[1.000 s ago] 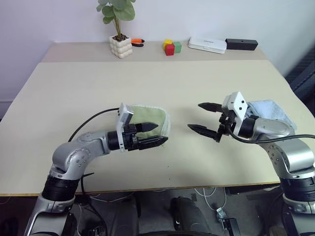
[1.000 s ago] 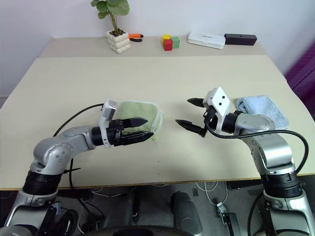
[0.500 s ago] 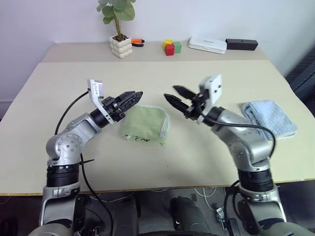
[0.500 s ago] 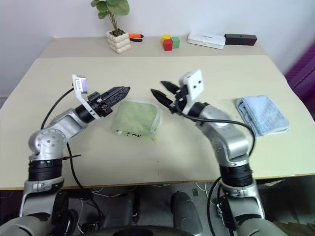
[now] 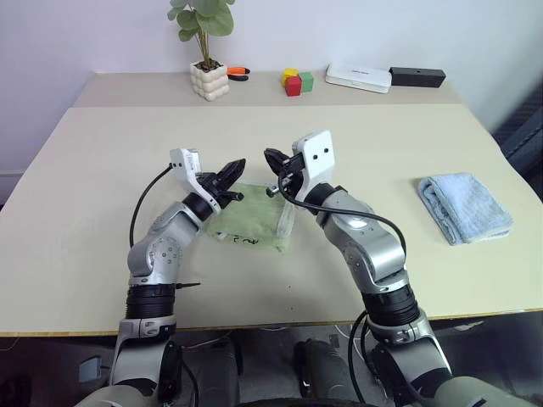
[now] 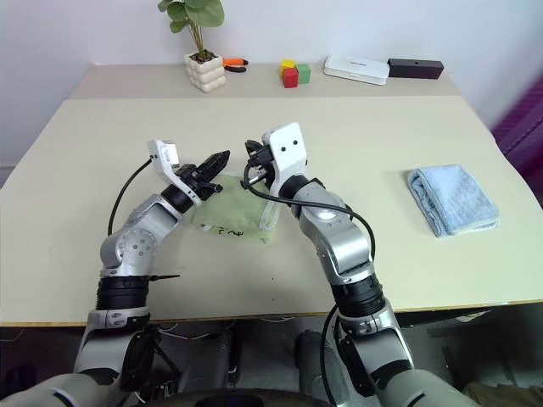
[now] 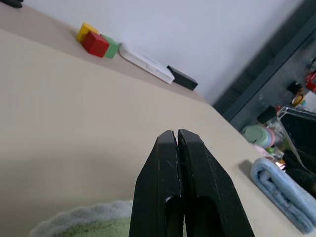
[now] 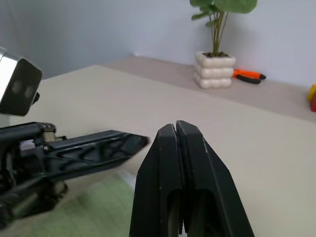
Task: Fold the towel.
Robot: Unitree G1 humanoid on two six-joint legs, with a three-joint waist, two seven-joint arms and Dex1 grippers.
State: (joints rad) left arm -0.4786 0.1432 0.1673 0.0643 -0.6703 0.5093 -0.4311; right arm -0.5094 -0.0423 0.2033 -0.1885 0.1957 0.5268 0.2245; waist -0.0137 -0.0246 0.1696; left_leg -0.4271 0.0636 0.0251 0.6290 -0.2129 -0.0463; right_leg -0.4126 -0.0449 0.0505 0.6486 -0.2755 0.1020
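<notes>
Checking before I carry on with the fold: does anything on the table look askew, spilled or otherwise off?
Nothing spilled or damaged. One oddity: the left gripper and right gripper are both shut on nothing, raised over the far edge of the green towel, which lies in a folded bundle. The blue towel lies apart, neatly folded.

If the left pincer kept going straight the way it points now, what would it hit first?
Probably the right pincer. The left pincer, shut, points across the towel's far edge toward it; depth is unclear, so it might pass just beside.
</notes>
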